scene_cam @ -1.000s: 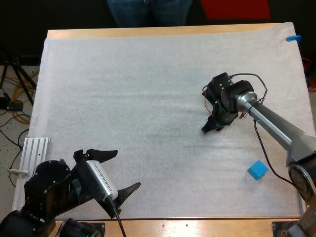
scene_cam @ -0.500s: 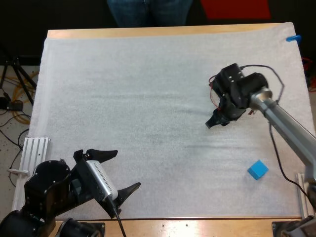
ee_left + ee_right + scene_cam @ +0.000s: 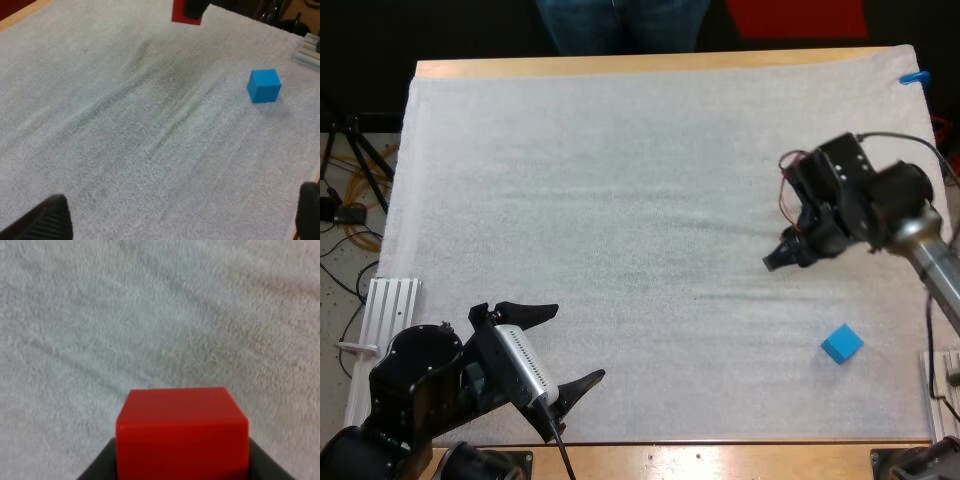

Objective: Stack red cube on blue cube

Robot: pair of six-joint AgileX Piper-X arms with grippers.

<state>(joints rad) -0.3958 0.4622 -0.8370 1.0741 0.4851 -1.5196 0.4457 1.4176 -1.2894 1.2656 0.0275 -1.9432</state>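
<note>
The red cube [image 3: 182,432] is pinched between the black fingers [image 3: 100,467] of my right gripper [image 3: 782,258], lifted above the white mat [image 3: 620,200]. The left wrist view shows the same red cube [image 3: 186,12] hanging under that gripper, nearer than the blue cube. The blue cube [image 3: 841,343] [image 3: 264,85] sits alone on the mat near the right front, a short way to the near right of my right gripper. My left gripper [image 3: 560,350] rests at the front left, open, its fingers [image 3: 45,222] wide apart with only mat between them.
A person's legs [image 3: 620,20] stand beyond the table's far edge. A white metal rail [image 3: 385,305] lies off the mat's left side, and another piece [image 3: 945,370] sits by the right edge. Bare mat stretches across the middle.
My right gripper has carried the red cube up and to the right, closing on the blue cube. The left arm and the blue cube have not moved.
</note>
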